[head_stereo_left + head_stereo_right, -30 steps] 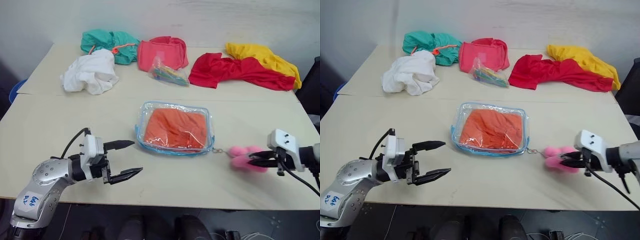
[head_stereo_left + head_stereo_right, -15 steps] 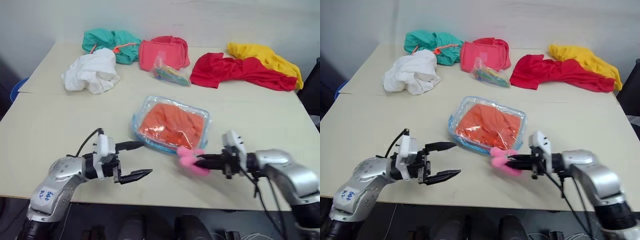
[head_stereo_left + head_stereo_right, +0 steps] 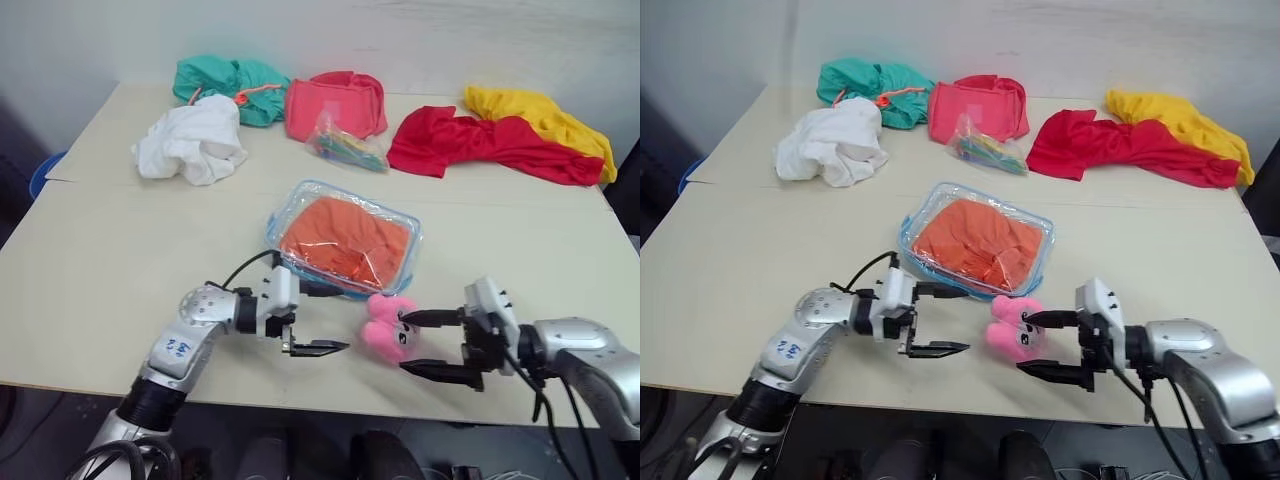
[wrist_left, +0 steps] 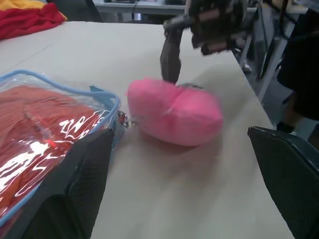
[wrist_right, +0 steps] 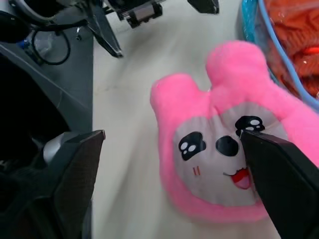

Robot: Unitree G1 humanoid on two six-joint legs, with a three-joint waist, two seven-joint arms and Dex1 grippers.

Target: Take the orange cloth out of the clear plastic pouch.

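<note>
Orange cloth (image 3: 348,238) bunched inside clear plastic pouch (image 3: 345,205), flat mid-surface (image 3: 100,250), light-blue trim all round, zip end toward near edge.

Head views: left gripper (image 3: 318,318) just beside pouch's near-left corner, pointing right, jaws spread wide, holding nothing; upper finger close against pouch's near edge, contact not clear. Right gripper (image 3: 417,342) pointing left, jaws wide apart, holding nothing. Pink plush toy (image 3: 388,324) on surface between the 2 grippers, just in front of pouch's near edge; right gripper's upper finger at toy's side, contact not certain. Along far side of surface: white cloth (image 3: 192,142), teal cloth (image 3: 232,78), coral-pink cloth (image 3: 337,102), small clear bag of colourful items (image 3: 346,147), red cloth (image 3: 480,144), yellow cloth (image 3: 540,122).

Left wrist view: 2 black fingers (image 4: 72,189) far apart; pouch with orange cloth beside 1 finger, pink toy ahead on bare surface, small metal link at pouch corner near toy, right gripper beyond toy.

Right wrist view: 2 black fingers (image 5: 75,169) set wide; toy's printed face with black eyes and red mouth close ahead, pouch's blue trim just behind toy, left gripper's fingers farther off.
</note>
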